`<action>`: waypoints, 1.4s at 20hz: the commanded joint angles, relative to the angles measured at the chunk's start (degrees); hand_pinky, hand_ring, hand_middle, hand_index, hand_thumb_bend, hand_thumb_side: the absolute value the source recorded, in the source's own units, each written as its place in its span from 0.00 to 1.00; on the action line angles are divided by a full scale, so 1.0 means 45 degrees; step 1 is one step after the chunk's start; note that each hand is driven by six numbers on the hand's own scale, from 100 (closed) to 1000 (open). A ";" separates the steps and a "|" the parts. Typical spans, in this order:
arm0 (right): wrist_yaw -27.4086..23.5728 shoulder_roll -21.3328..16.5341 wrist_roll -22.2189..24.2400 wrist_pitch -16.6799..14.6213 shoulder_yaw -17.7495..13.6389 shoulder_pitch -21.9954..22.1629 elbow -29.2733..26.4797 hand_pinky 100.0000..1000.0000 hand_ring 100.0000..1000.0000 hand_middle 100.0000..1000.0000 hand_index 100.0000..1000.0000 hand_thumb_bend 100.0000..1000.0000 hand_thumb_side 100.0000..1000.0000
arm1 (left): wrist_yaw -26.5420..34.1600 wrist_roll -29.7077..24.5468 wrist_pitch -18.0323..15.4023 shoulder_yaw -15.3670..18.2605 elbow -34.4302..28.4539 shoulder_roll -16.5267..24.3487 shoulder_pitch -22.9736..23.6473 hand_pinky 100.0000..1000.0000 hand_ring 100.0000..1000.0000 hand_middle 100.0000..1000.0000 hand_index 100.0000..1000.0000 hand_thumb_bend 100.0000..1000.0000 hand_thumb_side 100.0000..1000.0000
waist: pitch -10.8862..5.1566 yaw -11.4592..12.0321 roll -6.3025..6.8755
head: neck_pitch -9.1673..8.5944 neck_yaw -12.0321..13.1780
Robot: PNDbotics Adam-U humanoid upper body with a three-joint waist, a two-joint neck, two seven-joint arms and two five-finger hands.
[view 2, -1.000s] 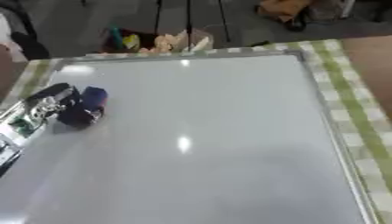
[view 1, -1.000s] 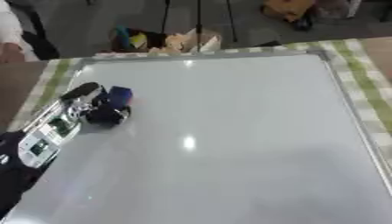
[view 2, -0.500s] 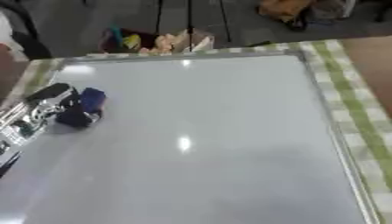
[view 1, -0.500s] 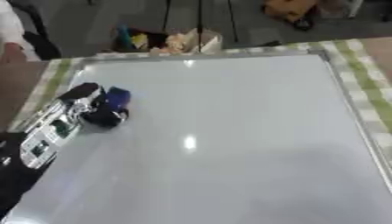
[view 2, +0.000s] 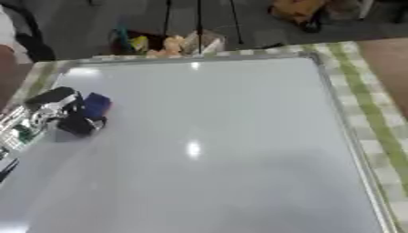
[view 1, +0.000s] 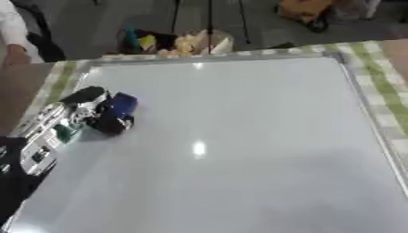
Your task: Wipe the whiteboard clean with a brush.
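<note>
A large whiteboard (view 1: 239,145) fills most of the view, its surface plain with a light glare near the middle. My left hand (view 1: 88,111) lies over the board's left edge, fingers curled round a blue brush (view 1: 121,105) that rests on the board. My left forearm (view 1: 36,145) runs down to the lower left corner. The right hand shows in neither view.
A green and white checked cloth (view 2: 374,113) covers the table along the board's right and far sides. Beyond the far edge stand a stand's thin legs (view 1: 211,22) and some bags on the floor (view 1: 171,43). A person's sleeve (view 1: 16,32) shows at the upper left.
The picture has blurred and shifted slightly. My left hand with the brush has stayed near the board's left edge, drifting a little toward it.
</note>
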 commanded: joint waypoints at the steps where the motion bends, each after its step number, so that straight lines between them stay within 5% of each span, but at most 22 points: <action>1: -0.0057 -0.0238 0.0059 0.0022 -0.0089 -0.0062 -0.0197 0.62 0.54 0.45 0.66 0.00 0.78 | -0.0119 -0.0140 -0.0059 0.0101 -0.0144 0.0420 -0.0029 0.39 0.51 0.38 0.34 0.14 0.32 | -0.0297 0.0028 -0.0085 | -0.0165 -0.0030; 9: -0.0118 -0.0241 0.0077 0.0026 -0.0090 -0.0076 -0.0197 0.62 0.54 0.45 0.66 0.00 0.78 | -0.0384 -0.0458 -0.0307 0.0080 -0.0158 0.0461 0.0004 0.40 0.52 0.40 0.55 0.17 0.34 | -0.0333 0.0078 -0.0098 | -0.0178 -0.0033; 28: -0.0262 -0.0212 0.0170 -0.0021 -0.0059 -0.0084 -0.0197 0.62 0.54 0.45 0.66 0.00 0.78 | -0.1161 -0.1323 -0.1040 0.0064 -0.0292 0.0480 -0.0002 0.42 0.54 0.45 0.71 0.16 0.41 | -0.0368 0.0114 -0.0114 | -0.0156 0.0005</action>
